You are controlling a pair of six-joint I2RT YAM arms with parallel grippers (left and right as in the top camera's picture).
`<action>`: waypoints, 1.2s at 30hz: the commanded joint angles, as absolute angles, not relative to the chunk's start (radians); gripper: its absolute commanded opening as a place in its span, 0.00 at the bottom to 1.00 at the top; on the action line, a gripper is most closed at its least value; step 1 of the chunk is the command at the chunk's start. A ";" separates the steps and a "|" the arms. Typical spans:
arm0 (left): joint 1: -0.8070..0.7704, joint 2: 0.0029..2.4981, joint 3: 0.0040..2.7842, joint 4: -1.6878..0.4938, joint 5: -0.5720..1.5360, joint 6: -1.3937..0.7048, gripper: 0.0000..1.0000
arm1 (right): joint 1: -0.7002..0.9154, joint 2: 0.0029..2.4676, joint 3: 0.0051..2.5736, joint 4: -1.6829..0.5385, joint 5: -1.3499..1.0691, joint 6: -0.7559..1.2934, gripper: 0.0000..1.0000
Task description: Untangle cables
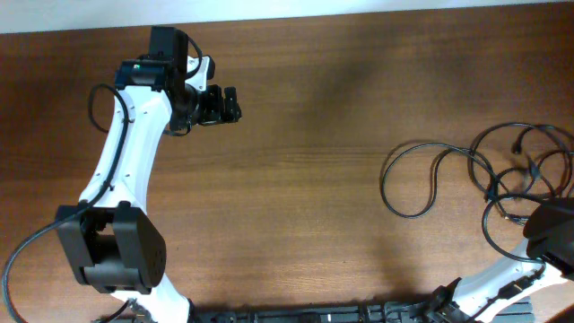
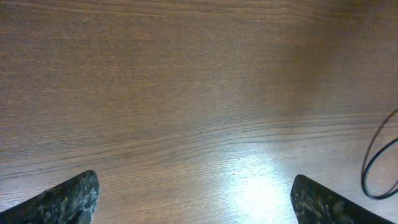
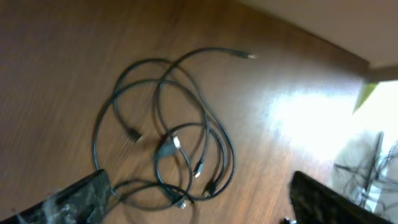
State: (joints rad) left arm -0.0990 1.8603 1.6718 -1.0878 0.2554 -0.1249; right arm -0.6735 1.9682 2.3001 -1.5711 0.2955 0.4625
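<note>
The cables [image 1: 489,175] are thin black cords with small plugs, lying in tangled loops on the wooden table at the right. In the right wrist view the cables [image 3: 168,137] spread out just ahead of my right gripper [image 3: 199,202], which is open and empty, with one loop close to its left finger. In the overhead view the right arm's wrist [image 1: 552,235] covers the lower right part of the tangle. My left gripper [image 1: 220,106] is far away at the upper left; in its wrist view the left gripper [image 2: 196,208] is open and empty over bare wood.
One cable loop [image 2: 379,162] shows at the right edge of the left wrist view. The table's far edge [image 3: 298,31] and a bright area with other wires [image 3: 373,168] show at the right of the right wrist view.
</note>
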 commanded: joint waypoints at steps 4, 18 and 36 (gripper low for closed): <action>-0.102 1.845 1.671 -1.086 0.253 -0.126 0.99 | -0.546 1.980 2.297 -1.668 -0.060 0.216 0.89; -0.102 1.845 1.671 -1.087 0.253 -0.126 0.99 | -0.122 1.988 1.607 -1.375 -0.236 0.086 0.88; -0.102 1.845 1.671 -1.086 0.253 -0.126 0.99 | -0.150 1.988 1.084 -0.556 -0.686 0.284 0.34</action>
